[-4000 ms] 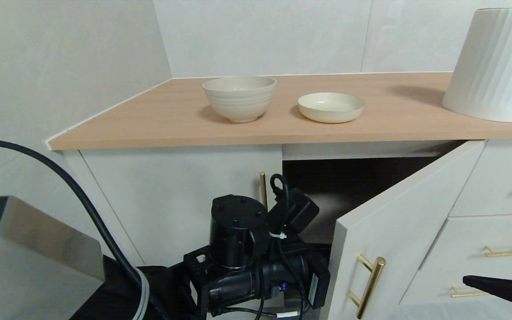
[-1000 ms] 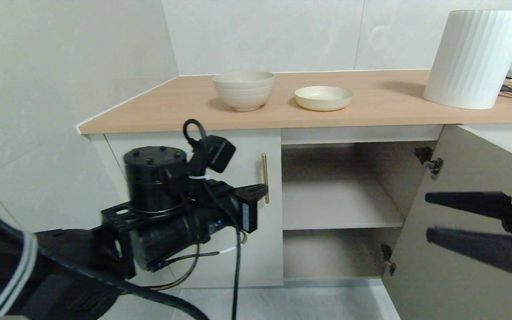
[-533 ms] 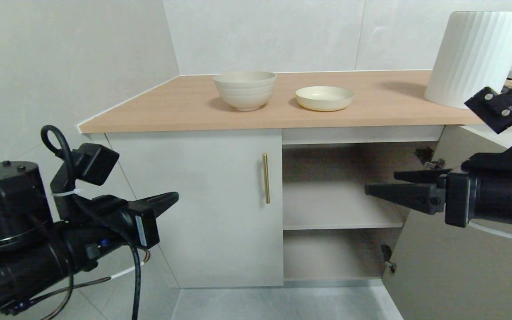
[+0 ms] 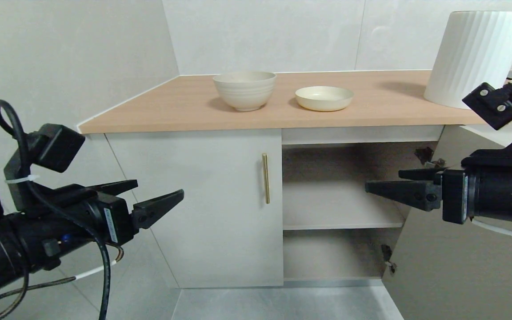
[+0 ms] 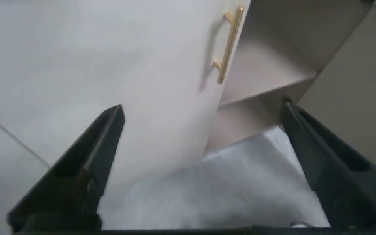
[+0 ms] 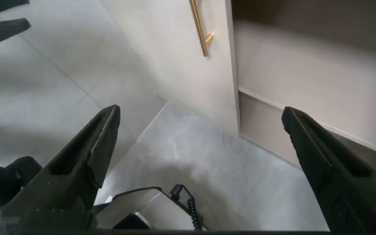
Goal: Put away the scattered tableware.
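A deep cream bowl [image 4: 244, 90] and a shallow cream dish [image 4: 324, 98] stand side by side on the wooden countertop [image 4: 171, 113], the bowl to the left. Both grippers hang well below counter height, in front of the cabinet. My left gripper [image 4: 160, 186] is open and empty before the closed left door [image 4: 202, 200]; in the left wrist view it [image 5: 201, 108] points at that door. My right gripper [image 4: 382, 180] is open and empty, level with the open compartment's shelf [image 4: 336, 209]; in the right wrist view it [image 6: 200, 112] faces the floor and shelf.
The right cabinet door [image 4: 460, 266] is swung wide open beside my right arm. A gold handle [image 4: 265, 178] runs down the closed door. A tall white ribbed cylinder [image 4: 476, 58] stands at the counter's right, with cables behind it. A tiled wall runs along the left.
The cabinet door went from partly open to wide open. Over the last second my left arm swung left and down, while my right arm stayed still by the open compartment.
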